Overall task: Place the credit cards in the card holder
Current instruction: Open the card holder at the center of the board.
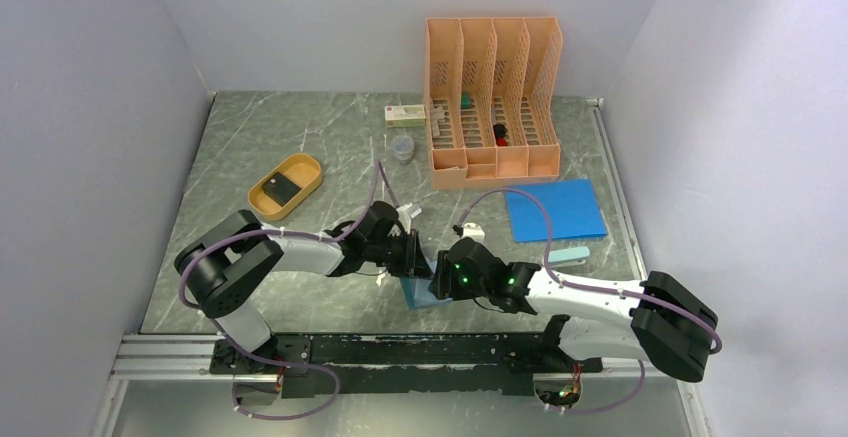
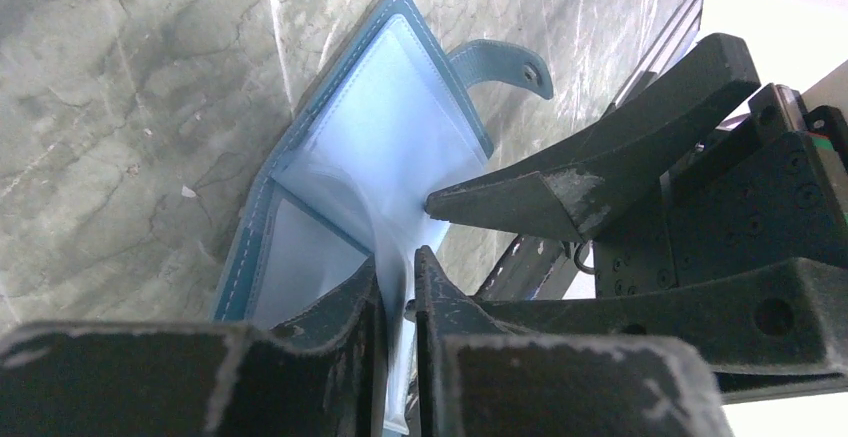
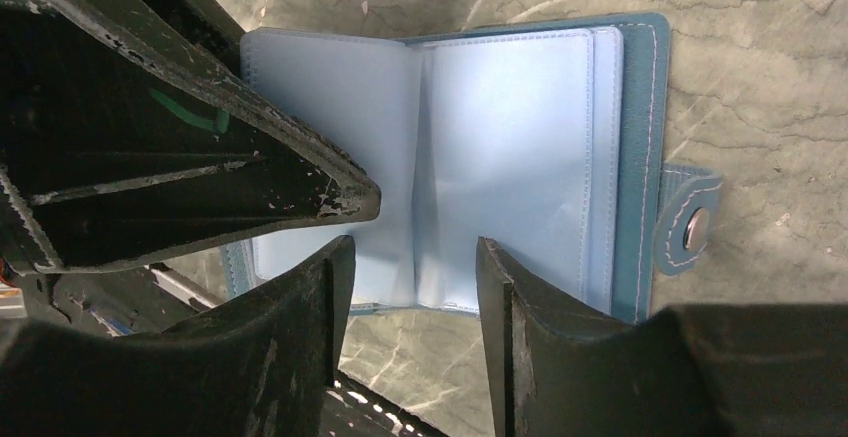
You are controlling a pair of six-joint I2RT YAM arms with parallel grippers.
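The teal card holder [image 3: 640, 157] lies open on the marble table between both arms, snap tab [image 3: 690, 227] at its edge; its corner shows in the top view [image 1: 420, 292]. My left gripper [image 2: 400, 277] is nearly shut, with one clear inner pocket page [image 2: 380, 157] pinched up between its fingers. My right gripper [image 3: 415, 247] is open at the holder's near edge, its fingers standing either side of the spine with nothing between them. One dark credit card [image 1: 284, 189] lies in the orange oval tray [image 1: 305, 169], far left of both grippers.
An orange file organiser [image 1: 493, 97] stands at the back. A bright-blue sheet [image 1: 555, 209] lies to the right, with a pale teal item [image 1: 568, 255] in front of it. A small box [image 1: 405, 114] and a clear cup [image 1: 401, 147] sit behind the arms.
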